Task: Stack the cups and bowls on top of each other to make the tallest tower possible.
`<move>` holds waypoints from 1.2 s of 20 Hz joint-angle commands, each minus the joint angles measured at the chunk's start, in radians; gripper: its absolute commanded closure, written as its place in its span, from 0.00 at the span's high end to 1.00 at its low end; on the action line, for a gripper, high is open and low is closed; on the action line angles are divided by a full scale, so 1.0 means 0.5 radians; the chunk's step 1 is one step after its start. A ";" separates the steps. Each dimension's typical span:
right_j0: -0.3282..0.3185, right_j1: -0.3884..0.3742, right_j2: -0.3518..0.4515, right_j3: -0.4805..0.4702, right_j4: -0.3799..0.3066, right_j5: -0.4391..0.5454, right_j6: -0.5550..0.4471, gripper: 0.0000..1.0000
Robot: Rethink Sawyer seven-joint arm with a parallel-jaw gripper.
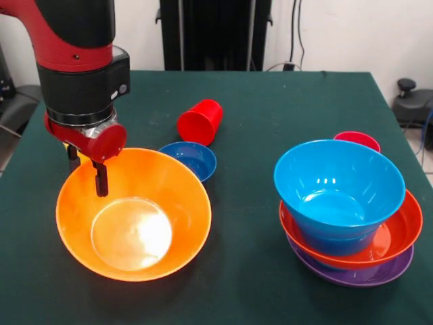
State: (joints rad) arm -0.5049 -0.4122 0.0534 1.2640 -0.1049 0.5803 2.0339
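Observation:
The huge orange bowl (135, 217) is tipped toward the camera at the front left. My gripper (86, 169) hangs over its far left rim, one finger (101, 181) inside the bowl and the other (72, 157) outside, jaws apart. The tower stands at the right: a purple bowl (352, 276) lowest, a red-orange bowl (400, 233) in it, a large light blue bowl (338, 186) on top. A small dark blue bowl (191, 160) sits behind the orange bowl. A red cup (200, 122) lies on its side behind that. A pinkish-red cup (357, 140) shows behind the tower.
A sliver of yellow (67, 145) shows behind the gripper; I cannot tell what it is. The green table (270, 101) ends at the right, with a black chair base (413, 101) beyond it. The robot's black pedestal (213, 34) stands at the far side.

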 commanded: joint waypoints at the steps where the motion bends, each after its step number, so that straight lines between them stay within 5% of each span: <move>1: 0.014 -0.017 0.175 0.108 -0.116 -0.102 -0.116 1.00; 8: 0.054 -0.165 0.127 0.213 -0.090 -0.001 -0.067 1.00; 19: 0.061 -0.673 0.062 0.462 -0.025 0.541 -0.176 1.00; 24: 0.058 -0.777 0.068 0.571 -0.022 0.568 -0.125 1.00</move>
State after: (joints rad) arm -0.4992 -0.7164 0.0525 1.4205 -0.1082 0.7419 2.0339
